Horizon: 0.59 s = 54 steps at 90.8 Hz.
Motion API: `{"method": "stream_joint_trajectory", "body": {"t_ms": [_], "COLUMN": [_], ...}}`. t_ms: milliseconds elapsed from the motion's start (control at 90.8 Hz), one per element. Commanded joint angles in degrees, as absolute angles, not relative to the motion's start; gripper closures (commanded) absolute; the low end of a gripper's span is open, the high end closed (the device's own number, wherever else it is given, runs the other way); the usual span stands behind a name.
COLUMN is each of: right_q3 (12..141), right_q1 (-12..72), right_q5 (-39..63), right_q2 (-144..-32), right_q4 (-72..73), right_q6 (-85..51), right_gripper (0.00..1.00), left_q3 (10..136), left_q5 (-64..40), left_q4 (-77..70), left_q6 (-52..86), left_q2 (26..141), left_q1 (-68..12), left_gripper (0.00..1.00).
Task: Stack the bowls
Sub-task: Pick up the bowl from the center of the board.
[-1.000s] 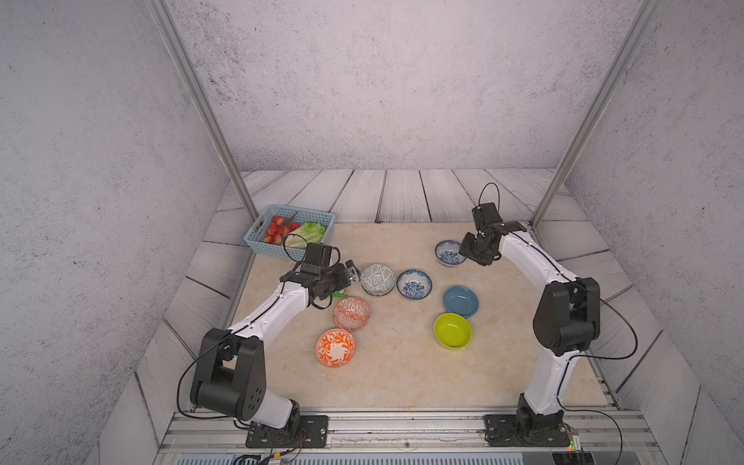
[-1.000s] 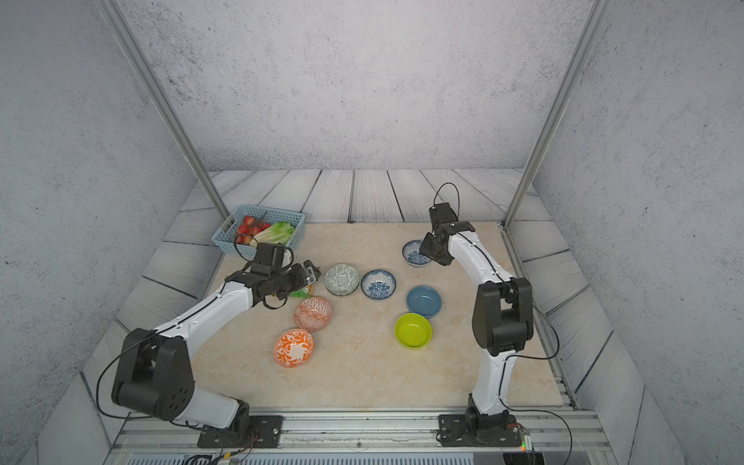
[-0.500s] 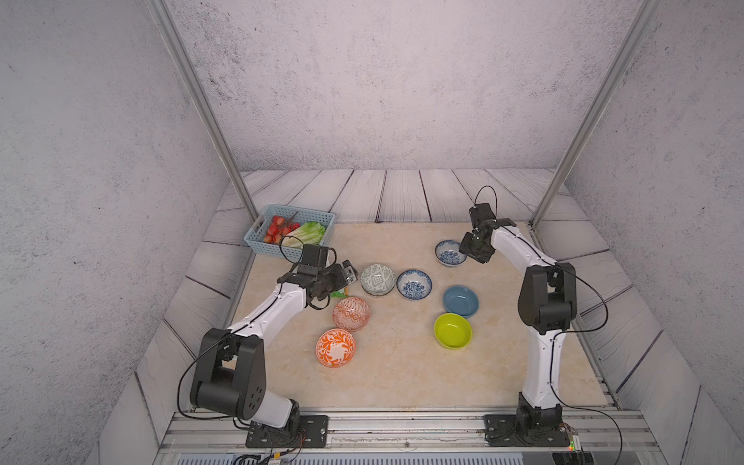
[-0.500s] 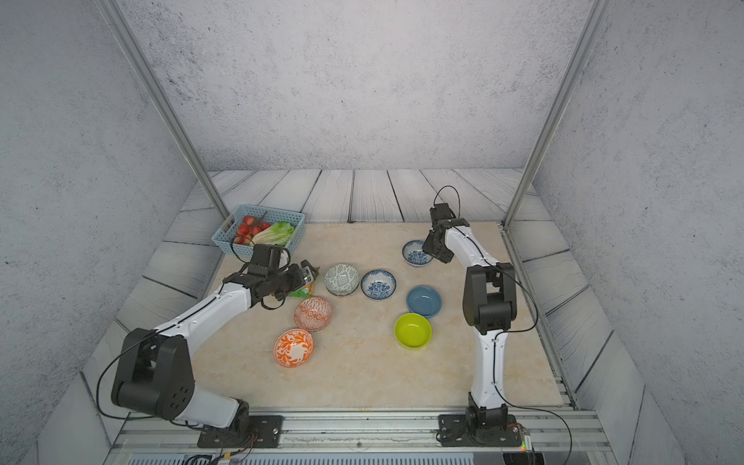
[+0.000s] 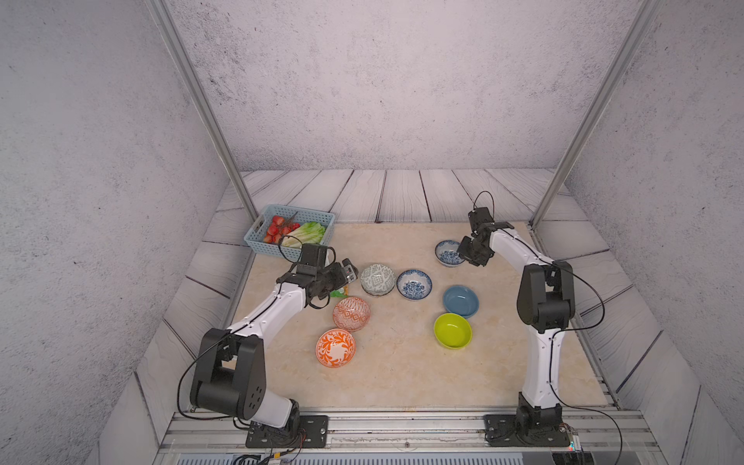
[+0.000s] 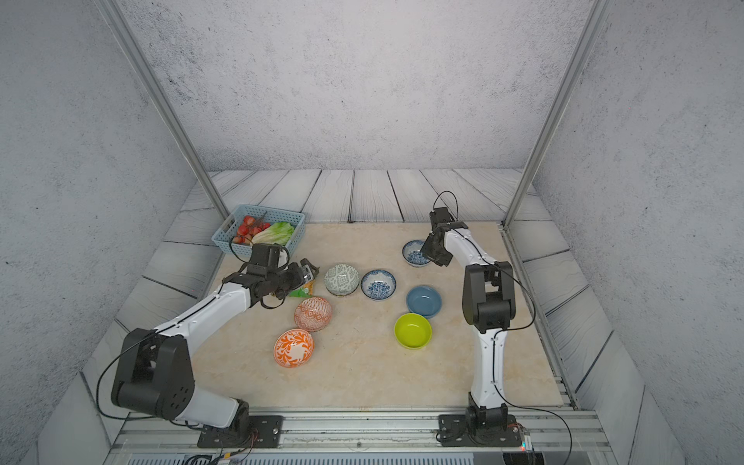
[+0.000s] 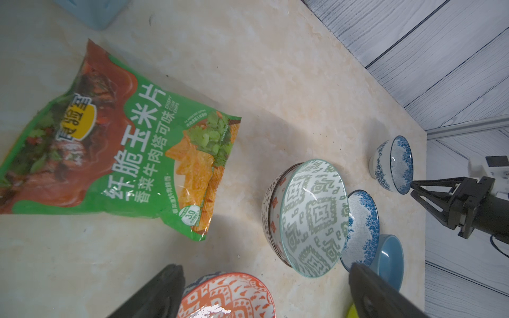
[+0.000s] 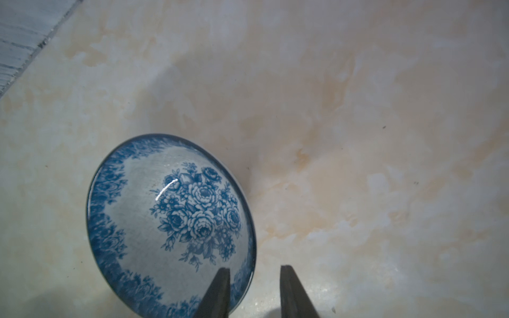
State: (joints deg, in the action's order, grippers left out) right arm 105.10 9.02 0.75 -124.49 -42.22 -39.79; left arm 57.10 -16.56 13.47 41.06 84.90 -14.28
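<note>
Several small bowls lie on the beige mat in both top views. My right gripper (image 5: 466,257) (image 8: 254,275) straddles the near rim of the far blue-white floral bowl (image 5: 447,253) (image 8: 170,220), one finger inside and one outside, with a gap still showing. My left gripper (image 5: 342,284) (image 7: 265,266) is wide open over the orange lattice bowl (image 5: 351,313) (image 7: 228,297). The grey-green geometric bowl (image 5: 377,279) (image 7: 314,217) sits nested in a white patterned bowl (image 7: 271,209). A second floral bowl (image 5: 414,284), a plain blue bowl (image 5: 460,300), a lime-green bowl (image 5: 452,330) and an orange floral bowl (image 5: 335,347) stand apart.
A light-blue basket (image 5: 290,227) with tomatoes and lettuce stands at the back left. A green snack bag (image 7: 124,154) (image 5: 338,292) lies flat under my left wrist, beside the orange lattice bowl. Metal posts and wooden planks border the mat.
The right arm's elbow swung in toward the centre and its jaws narrowed around the far floral bowl's rim. The left arm has hardly moved.
</note>
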Motion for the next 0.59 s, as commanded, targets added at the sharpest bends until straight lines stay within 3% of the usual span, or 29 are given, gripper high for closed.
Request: {"method": "stream_joint_trajectory", "body": {"t_ms": [0,583], "right_q3": [104.0,102.5], "right_q1": [8.6,8.7], "right_q5": [2.1,3.9], "right_q2": [-125.4,-125.9], "right_q4": [-41.7,-40.3], "right_q6": [-40.2,-40.7], "right_gripper": [0.71,0.78], "left_q3": [56.8,56.8], "left_q5": [-17.1,-17.0], "left_q4": [12.8,12.8], "left_q6": [41.1,41.0], "left_q2": [85.5,85.6], "left_q1": [-13.9,-13.8], "left_gripper": [0.0,0.0]}}
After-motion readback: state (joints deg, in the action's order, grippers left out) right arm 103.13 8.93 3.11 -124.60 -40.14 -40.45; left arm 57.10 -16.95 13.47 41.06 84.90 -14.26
